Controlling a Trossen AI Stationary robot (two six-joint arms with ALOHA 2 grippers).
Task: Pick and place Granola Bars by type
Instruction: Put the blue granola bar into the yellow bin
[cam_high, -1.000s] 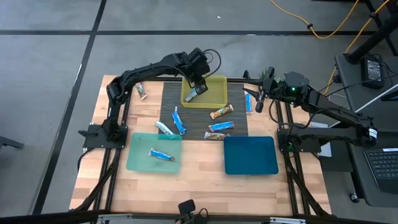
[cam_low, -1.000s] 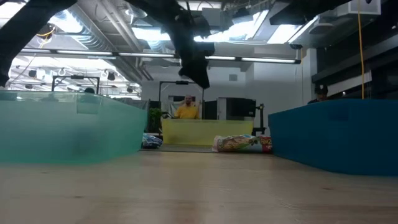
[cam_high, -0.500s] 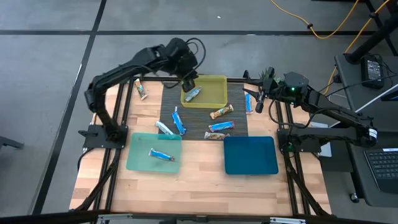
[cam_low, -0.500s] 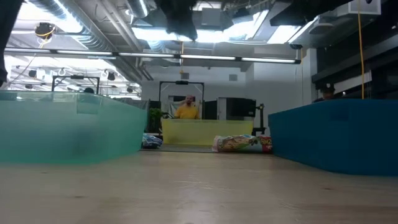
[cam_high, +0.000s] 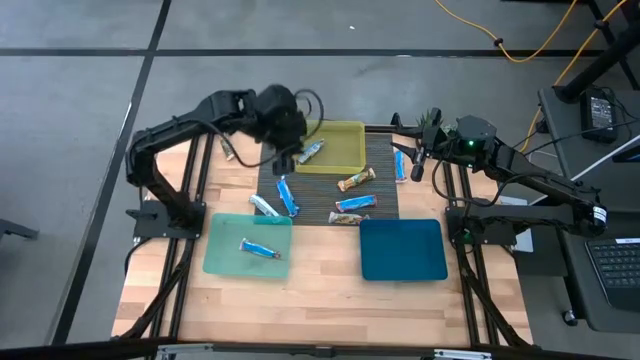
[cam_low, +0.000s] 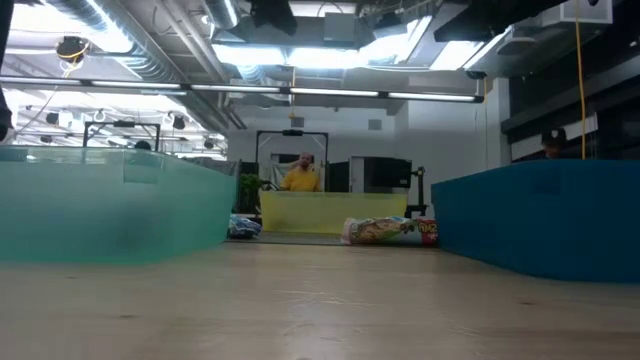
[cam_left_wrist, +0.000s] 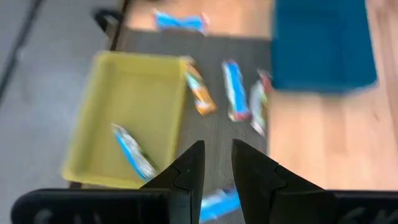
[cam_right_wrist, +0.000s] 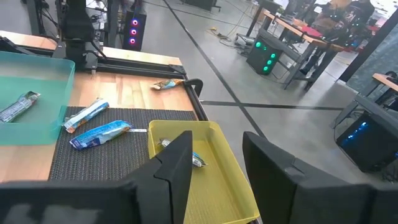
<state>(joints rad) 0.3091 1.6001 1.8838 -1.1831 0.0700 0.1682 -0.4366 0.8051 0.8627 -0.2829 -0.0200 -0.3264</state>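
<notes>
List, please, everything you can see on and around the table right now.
Yellow tray: one, yellow, far middle, holding one blue-silver bar.
Green tray: one, green, near left, holding one blue bar.
Blue tray: one, blue, near right.
Mat: one, dark, centre.
Loose bars: seven, blue, orange-brown or silvery, on and beside the mat.
Left gripper: one, dark, fingers open, beside the yellow tray.
Right gripper: one, dark, fingers open, far right edge.

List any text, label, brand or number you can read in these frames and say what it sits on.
None can be read.
Granola bars: wrapper print too small to make out.
Bar in the low view: colourful print, blurred, no legible word.
Yellow tray, green tray, blue tray: no markings visible.
</notes>
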